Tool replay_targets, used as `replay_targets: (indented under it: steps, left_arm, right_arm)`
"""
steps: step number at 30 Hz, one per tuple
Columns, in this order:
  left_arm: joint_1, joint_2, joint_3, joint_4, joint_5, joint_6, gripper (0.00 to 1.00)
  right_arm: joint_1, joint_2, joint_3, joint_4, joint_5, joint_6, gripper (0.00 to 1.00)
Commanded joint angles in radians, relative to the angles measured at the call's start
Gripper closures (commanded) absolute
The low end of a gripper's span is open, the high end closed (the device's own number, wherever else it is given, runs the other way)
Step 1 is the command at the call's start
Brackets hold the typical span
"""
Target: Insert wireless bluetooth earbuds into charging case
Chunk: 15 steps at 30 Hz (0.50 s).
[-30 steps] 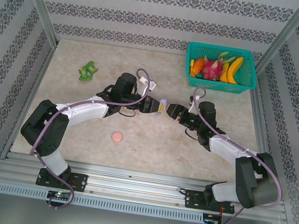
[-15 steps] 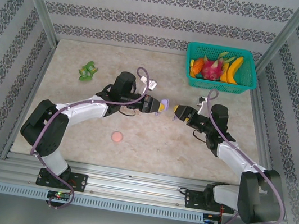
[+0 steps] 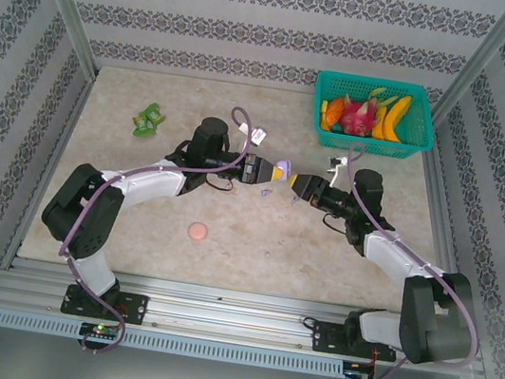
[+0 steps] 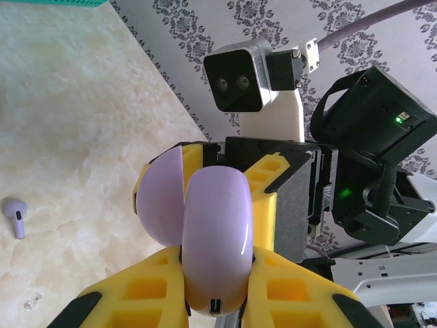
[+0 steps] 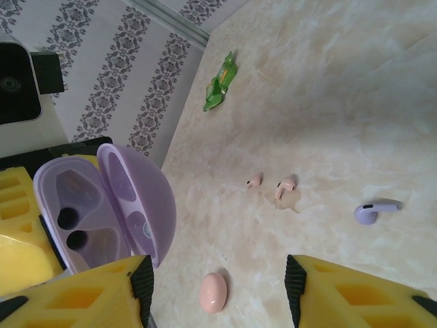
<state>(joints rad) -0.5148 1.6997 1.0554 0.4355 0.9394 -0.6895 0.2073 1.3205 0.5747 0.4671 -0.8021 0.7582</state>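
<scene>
- Firmly clenched, the left pincer [image 4: 217,287] grasps the lilac charging case [image 4: 212,225], held up off the table [image 4: 82,123] with its lid swung open and two dark sockets showing inside.
- The right pincer [image 5: 218,272] faces the case at close range, jaws released and apart, gripping nothing.
- Two lilac earbuds lie on the table; near one lie a pink-beige earbud [image 5: 254,181] and a second pink-beige earbud [image 5: 285,186], just beside each other.
- A closed pink case [image 5: 213,292] rests apart from them.

Tallies to two lilac buds [image 5: 374,212], two pink buds [image 5: 254,181] [image 5: 284,186], one lilac case [image 5: 133,198], one pink case [image 5: 213,292], one basket [image 3: 374,148] and one green packet [image 3: 148,119].
</scene>
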Motion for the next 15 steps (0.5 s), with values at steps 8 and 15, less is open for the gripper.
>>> replay_targets:
  steps: [8,15]
  left_arm:
    - [0.01,0.013,0.022,0.071,0.027,-0.018,1.0]
    - [0.01,0.017,0.019,0.082,0.03,-0.025,1.0]
  right_arm:
    - [0.012,0.028,0.054,0.063,-0.026,0.016,0.48]
    - [0.024,0.045,0.066,0.071,-0.026,0.019,0.51]
